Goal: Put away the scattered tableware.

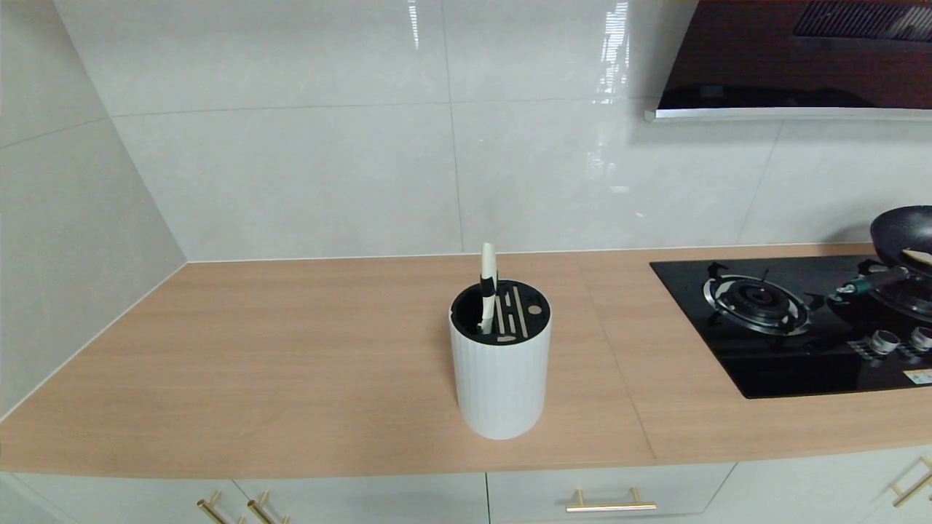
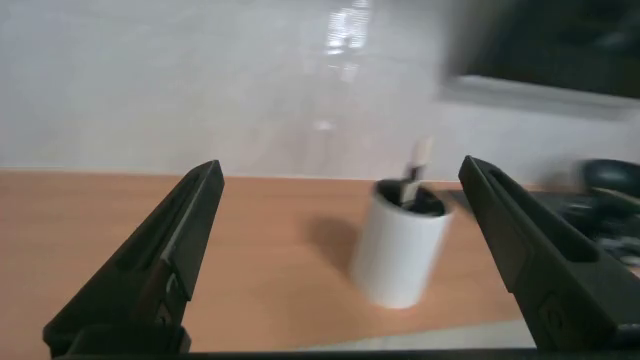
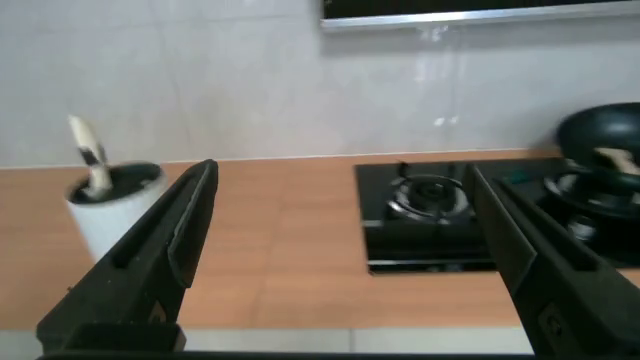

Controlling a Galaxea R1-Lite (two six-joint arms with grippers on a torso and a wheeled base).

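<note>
A white ribbed cylindrical utensil holder (image 1: 500, 375) with a black slotted top stands on the wooden counter (image 1: 291, 349) near its front edge. A white and black utensil handle (image 1: 487, 287) sticks up out of its round opening, leaning slightly. My left gripper (image 2: 345, 260) is open and held back from the counter, with the holder (image 2: 400, 250) and the handle (image 2: 418, 170) seen between its fingers. My right gripper (image 3: 340, 250) is open too, off the counter's front edge, with the holder (image 3: 110, 205) beyond one finger (image 3: 150, 265).
A black gas hob (image 1: 801, 320) is set into the counter at the right, with a black wok (image 1: 906, 233) on its far burner. Tiled walls close the back and left. Drawers with gold handles (image 1: 610, 504) run below the counter.
</note>
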